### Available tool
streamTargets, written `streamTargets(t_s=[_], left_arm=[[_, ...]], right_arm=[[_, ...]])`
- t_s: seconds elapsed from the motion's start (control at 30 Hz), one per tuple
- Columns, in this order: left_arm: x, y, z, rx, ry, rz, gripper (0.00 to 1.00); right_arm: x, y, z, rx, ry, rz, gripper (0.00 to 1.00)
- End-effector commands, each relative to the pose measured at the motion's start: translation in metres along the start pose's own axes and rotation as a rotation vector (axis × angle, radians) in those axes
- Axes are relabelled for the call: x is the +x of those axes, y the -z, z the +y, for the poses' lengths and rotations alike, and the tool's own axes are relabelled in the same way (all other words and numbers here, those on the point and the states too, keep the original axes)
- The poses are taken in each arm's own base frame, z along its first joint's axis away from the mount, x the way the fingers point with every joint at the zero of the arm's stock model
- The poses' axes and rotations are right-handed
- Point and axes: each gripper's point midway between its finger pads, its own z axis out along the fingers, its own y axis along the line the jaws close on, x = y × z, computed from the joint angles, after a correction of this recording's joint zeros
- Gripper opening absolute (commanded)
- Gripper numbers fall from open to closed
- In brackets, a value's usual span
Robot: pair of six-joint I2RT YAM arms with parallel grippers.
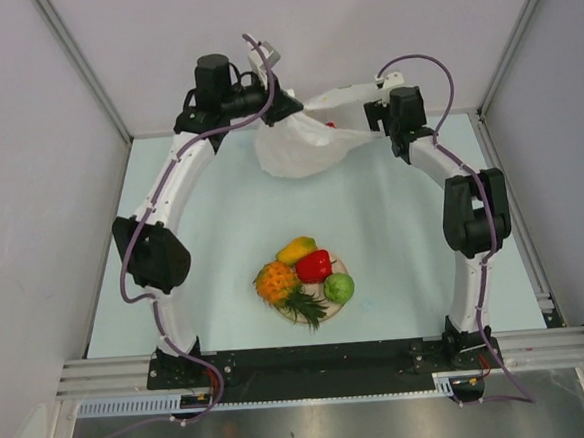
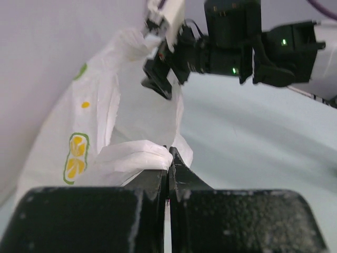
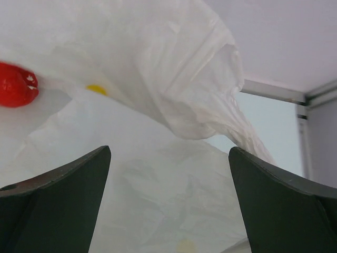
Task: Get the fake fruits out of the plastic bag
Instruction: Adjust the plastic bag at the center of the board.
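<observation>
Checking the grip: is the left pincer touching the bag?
Touching. The left wrist view shows the left pincer shut on a fold of the bag.

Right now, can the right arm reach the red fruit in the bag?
Probably yes: the right gripper is open facing the bag, with the red fruit in its wrist view. The left gripper pinches the bag up. Loose plastic may cover the fruit.

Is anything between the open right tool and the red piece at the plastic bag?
Probably. Crumpled film of the plastic bag fills the space ahead of the right tool, and the red piece sits off to one side among its folds. Whether film covers it cannot be told.
</observation>
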Motion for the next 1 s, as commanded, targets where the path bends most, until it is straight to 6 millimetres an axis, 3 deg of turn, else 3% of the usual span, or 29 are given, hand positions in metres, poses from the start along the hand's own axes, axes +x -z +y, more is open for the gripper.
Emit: streamTargets(t_s=[0.0, 0.03, 0.07, 0.1, 0.13, 0.2, 0.23, 0.27, 0.3, 0.33, 0.37, 0.4, 0.43, 0.5, 0.57, 0.7, 0.97], left_arm=[[-0.067, -0.010, -0.020, 0.055, -0.186, -0.131, 0.00], [-0.073, -0.014, -0.031, 0.076, -0.206, -0.147, 0.00], [-0.080, -0.013, -0.038, 0.088, -0.220, -0.161, 0.00], [-0.084, -0.013, -0.047, 0.107, -0.229, -0.168, 0.00], [-0.084, -0.015, -0.059, 0.137, -0.226, -0.165, 0.00], [-0.078, -0.011, -0.079, 0.192, -0.222, -0.147, 0.00], [-0.072, -0.013, -0.088, 0.212, -0.256, -0.134, 0.00], [-0.046, -0.015, -0.093, 0.229, -0.222, -0.066, 0.00], [-0.039, -0.012, -0.099, 0.234, -0.233, -0.042, 0.00], [-0.025, -0.013, -0.104, 0.246, -0.242, -0.010, 0.00], [0.004, -0.015, -0.103, 0.251, -0.187, 0.045, 0.00], [0.008, -0.010, -0.107, 0.245, -0.163, 0.053, 0.00], [0.031, -0.012, -0.106, 0.247, -0.119, 0.088, 0.00], [0.037, -0.016, -0.108, 0.236, -0.122, 0.097, 0.01], [0.035, -0.020, -0.108, 0.225, -0.124, 0.109, 0.01], [0.025, -0.023, -0.105, 0.210, -0.109, 0.098, 0.01], [0.027, -0.002, -0.114, 0.170, -0.122, 0.106, 0.01]], right_arm=[[-0.049, 0.045, -0.046, 0.170, 0.002, -0.120, 1.00], [-0.065, 0.066, -0.054, 0.176, -0.007, -0.155, 1.00], [-0.063, 0.078, -0.055, 0.174, -0.006, -0.151, 1.00], [-0.046, 0.085, -0.052, 0.164, 0.004, -0.119, 1.00], [-0.059, 0.109, -0.059, 0.169, -0.013, -0.152, 1.00], [-0.044, 0.126, -0.060, 0.125, -0.041, -0.114, 0.99], [-0.026, 0.134, -0.055, 0.093, -0.093, -0.079, 0.98], [-0.016, 0.149, -0.051, 0.058, -0.122, -0.040, 0.98], [-0.006, 0.155, -0.041, 0.001, -0.145, -0.023, 0.97], [0.018, 0.159, -0.031, -0.033, -0.179, 0.028, 0.96], [0.027, 0.169, -0.025, -0.066, -0.189, 0.047, 0.96], [0.034, 0.174, -0.010, -0.141, -0.196, 0.060, 0.95], [0.055, 0.180, 0.005, -0.203, -0.202, 0.105, 0.95], [0.060, 0.189, 0.025, -0.314, -0.218, 0.115, 0.95], [0.061, 0.192, 0.039, -0.388, -0.222, 0.110, 0.94], [0.043, 0.194, 0.051, -0.437, -0.166, 0.054, 0.94], [0.020, 0.204, 0.083, -0.454, -0.054, 0.010, 0.88]])
